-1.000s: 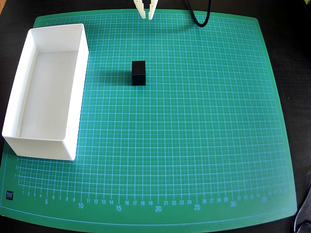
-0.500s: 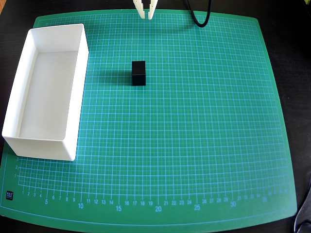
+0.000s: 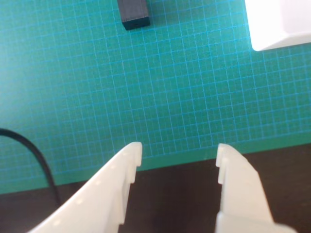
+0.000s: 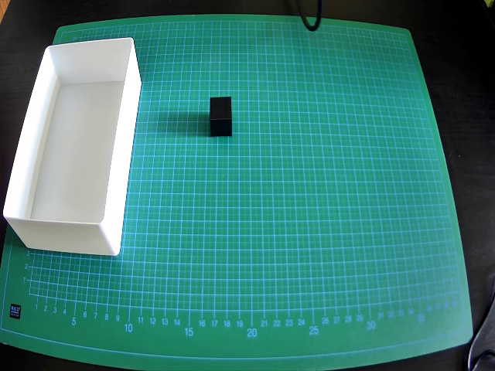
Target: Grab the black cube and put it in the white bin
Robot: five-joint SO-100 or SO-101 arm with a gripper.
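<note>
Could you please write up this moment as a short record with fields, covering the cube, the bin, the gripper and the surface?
black cube: standing alone on the mat, apart from the bin
white bin: empty, along the mat's left edge in the overhead view
gripper: open, holding nothing, above the mat's edge; out of the overhead view
green cutting mat: gridded, on a dark table
black cable: crossing the mat's edge
task state: cube not yet grasped

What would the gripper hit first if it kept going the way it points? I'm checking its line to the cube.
Only bare green mat lies straight ahead of the open gripper. The black cube sits farther on, slightly left of that line in the wrist view, so it may miss; depth is unclear.
</note>
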